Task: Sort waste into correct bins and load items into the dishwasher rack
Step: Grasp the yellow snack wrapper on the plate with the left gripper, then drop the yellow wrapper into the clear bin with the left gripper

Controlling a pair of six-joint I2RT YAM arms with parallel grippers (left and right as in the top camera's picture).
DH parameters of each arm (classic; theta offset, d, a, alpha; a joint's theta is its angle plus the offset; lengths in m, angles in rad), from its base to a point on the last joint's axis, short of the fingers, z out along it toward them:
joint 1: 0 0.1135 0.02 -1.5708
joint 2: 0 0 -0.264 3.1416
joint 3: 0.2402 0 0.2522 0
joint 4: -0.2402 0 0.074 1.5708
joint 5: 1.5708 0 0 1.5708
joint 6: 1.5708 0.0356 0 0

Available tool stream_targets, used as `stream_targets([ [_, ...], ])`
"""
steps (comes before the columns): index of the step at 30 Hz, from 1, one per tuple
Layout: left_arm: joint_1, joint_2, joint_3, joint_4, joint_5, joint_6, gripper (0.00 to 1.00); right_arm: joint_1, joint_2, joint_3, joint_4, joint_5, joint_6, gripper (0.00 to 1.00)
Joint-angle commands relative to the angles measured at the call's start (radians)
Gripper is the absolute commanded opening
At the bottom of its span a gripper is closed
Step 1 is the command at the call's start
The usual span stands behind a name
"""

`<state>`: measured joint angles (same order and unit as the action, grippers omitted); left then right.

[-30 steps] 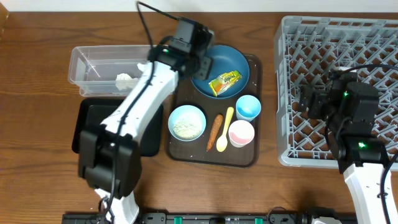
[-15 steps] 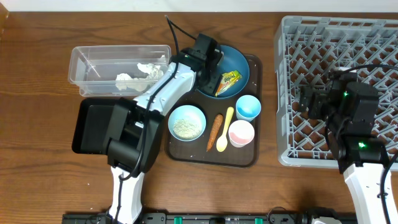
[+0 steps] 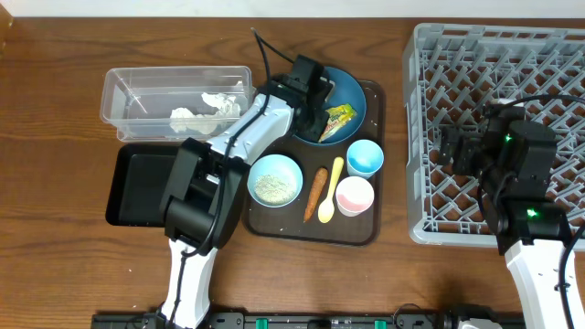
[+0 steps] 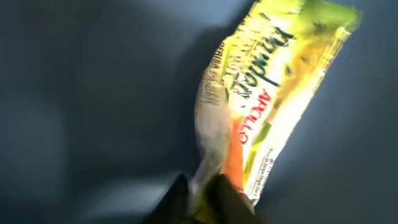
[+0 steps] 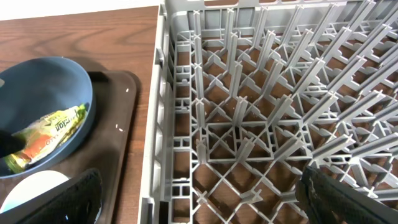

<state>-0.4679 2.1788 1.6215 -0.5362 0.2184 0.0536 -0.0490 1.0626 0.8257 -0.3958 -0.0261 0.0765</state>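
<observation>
A yellow-orange wrapper (image 3: 342, 118) lies in the dark blue plate (image 3: 347, 91) on the brown serving tray. My left gripper (image 3: 317, 117) is down in the plate, shut on the wrapper's (image 4: 261, 106) near end, its fingertips (image 4: 231, 200) pinching the foil. The light blue bowl (image 3: 274, 178) holds rice. Beside it lie the carrot stick (image 3: 315, 194) and yellow spoon (image 3: 330, 201), then the light blue cup (image 3: 365, 157) and pink cup (image 3: 355, 195). My right gripper (image 3: 448, 146) hangs open over the left side of the dishwasher rack (image 3: 422, 55), holding nothing (image 5: 205, 199).
The clear tub (image 3: 119, 100) at the back left holds crumpled white tissue (image 3: 187, 117). The black tray (image 3: 137, 187) sits in front of it. The brown serving tray (image 3: 366, 228) lies between the bins and the rack (image 5: 163, 124).
My left gripper has come down into the plate to the wrapper, and its jaws have closed on the wrapper's end. The right arm has not moved.
</observation>
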Motion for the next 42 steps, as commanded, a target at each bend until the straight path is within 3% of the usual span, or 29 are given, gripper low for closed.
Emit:
stream_targets([
  [1,-0.005,0.011,-0.008,0.005,0.01,0.009,0.07,0.017,-0.004,0.023,-0.002,-0.001,0.005,0.99],
  [9,0.002,-0.035,-0.007,-0.004,-0.067,0.01,0.06,0.017,-0.004,0.023,-0.002,-0.001,0.005,0.99],
  [17,0.048,-0.27,-0.007,-0.056,-0.169,0.009,0.06,0.017,-0.004,0.023,-0.002,-0.001,0.005,0.99],
  [24,0.182,-0.426,-0.007,-0.143,-0.235,0.008,0.06,0.017,-0.004,0.023,-0.002,-0.001,0.005,0.99],
  [33,0.402,-0.392,-0.008,-0.249,-0.234,-0.116,0.06,0.017,-0.004,0.023,-0.002,-0.001,0.005,0.99],
  [42,0.467,-0.378,-0.017,-0.253,-0.231,-0.119,0.1,0.017,-0.004,0.023,-0.004,-0.001,0.005,0.99],
])
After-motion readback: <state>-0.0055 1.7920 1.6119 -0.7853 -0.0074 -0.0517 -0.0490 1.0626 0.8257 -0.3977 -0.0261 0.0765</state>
